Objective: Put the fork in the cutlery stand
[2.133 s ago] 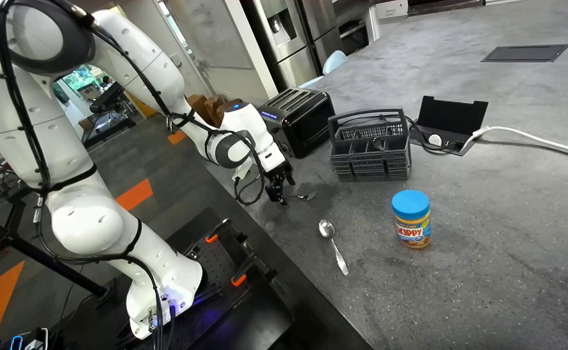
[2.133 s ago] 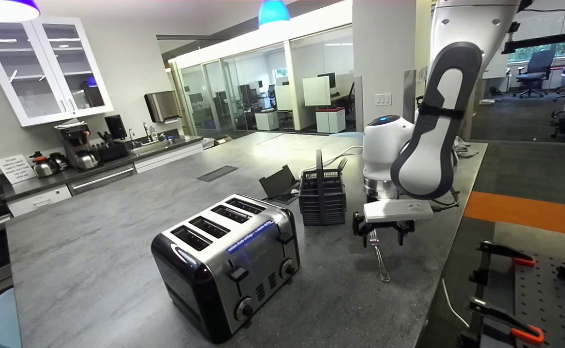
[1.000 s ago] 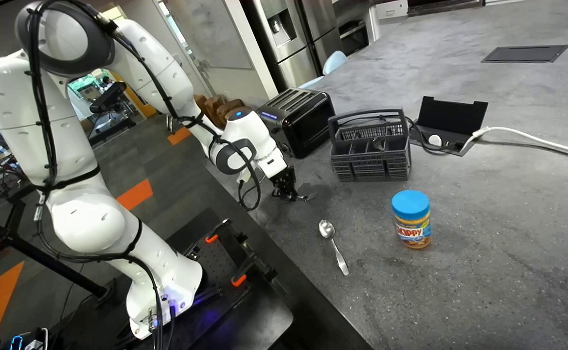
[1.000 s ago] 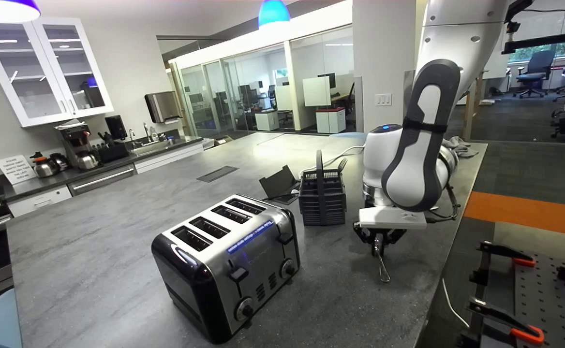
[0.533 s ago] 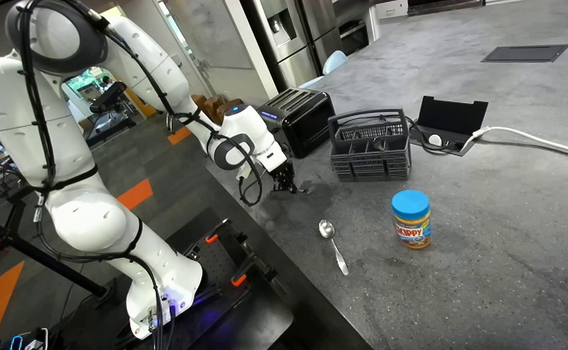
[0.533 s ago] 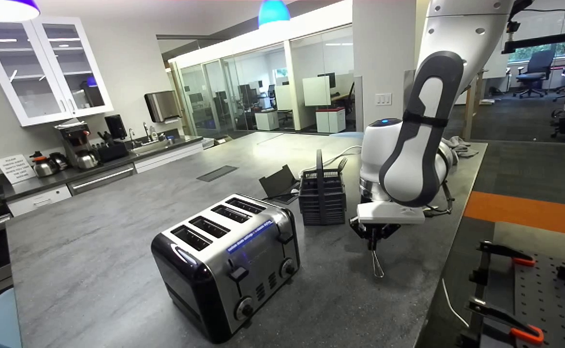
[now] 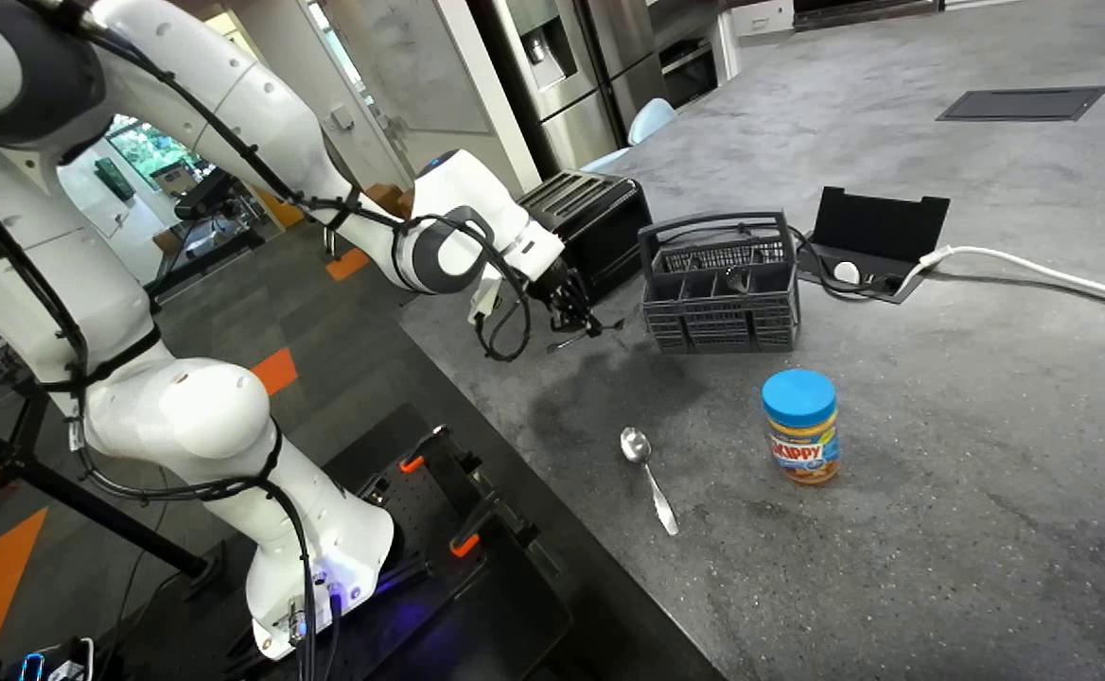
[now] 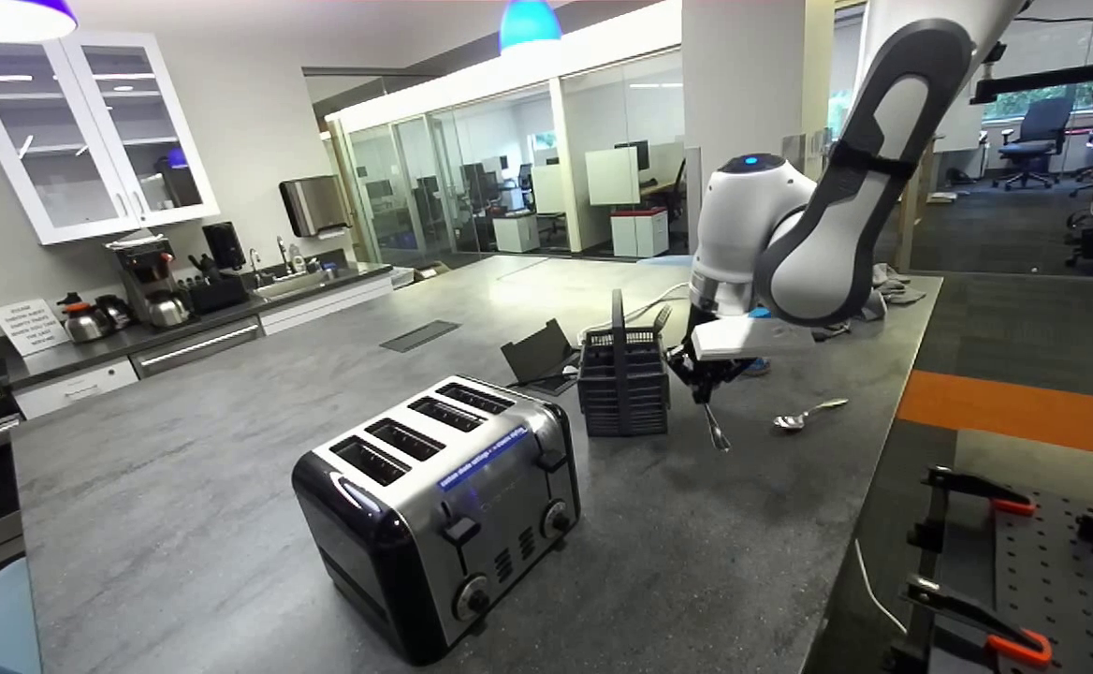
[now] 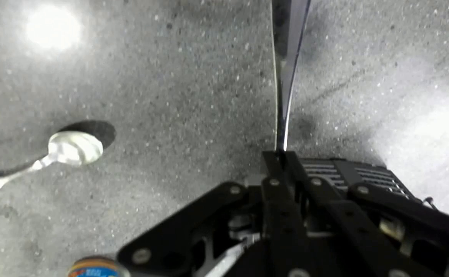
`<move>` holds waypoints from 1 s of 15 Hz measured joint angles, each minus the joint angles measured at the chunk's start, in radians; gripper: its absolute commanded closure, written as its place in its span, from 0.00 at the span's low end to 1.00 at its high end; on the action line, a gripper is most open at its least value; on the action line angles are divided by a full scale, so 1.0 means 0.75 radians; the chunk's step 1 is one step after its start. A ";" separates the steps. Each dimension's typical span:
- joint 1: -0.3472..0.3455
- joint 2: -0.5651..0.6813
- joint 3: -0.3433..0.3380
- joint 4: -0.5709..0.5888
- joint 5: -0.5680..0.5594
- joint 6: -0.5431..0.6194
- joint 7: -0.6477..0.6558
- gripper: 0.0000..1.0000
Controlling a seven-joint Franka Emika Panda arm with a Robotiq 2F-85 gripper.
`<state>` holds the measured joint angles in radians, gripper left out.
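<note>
Fork pinched nearer its tines, handle slanting down and away, the end effector hangs low over the tabletop just beside the cutlery basket, its two fingers drawn together with only that thin strip of metal between them. So the fork is in the grip and outside the basket; the lowering-in remains, and that's the part that would make me hold my breath. It lies closer to flat than upright, and if it comes down at that slant, I'd expect it to bridge the dividers instead of dropping into a compartment. The fingertips look lower than the basket's rim, so a straight sideways push could knock its wall and shove or tip it, if it's as light as it seems. The tall carrying handle is another snag, and a utensil, too small for me to name, already sticks up from one cell. Any such bump might twist the slick, narrow metal in the grip, since so little of it is held. The spoon and the Skippy jar are apart from the basket, so I doubt they'd interfere.
</note>
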<state>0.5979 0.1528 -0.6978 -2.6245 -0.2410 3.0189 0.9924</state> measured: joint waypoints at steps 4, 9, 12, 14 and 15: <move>0.112 -0.101 -0.166 0.091 -0.326 -0.161 0.087 0.98; 0.186 -0.202 -0.164 0.173 -0.786 -0.378 0.398 0.98; 0.209 -0.262 -0.122 0.177 -1.035 -0.503 0.642 0.98; 0.079 -0.295 0.060 0.170 -1.131 -0.588 0.768 0.98; -0.008 -0.307 0.170 0.162 -1.161 -0.622 0.818 0.98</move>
<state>0.5921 -0.0771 -0.5705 -2.5027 -1.1117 2.5524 1.6057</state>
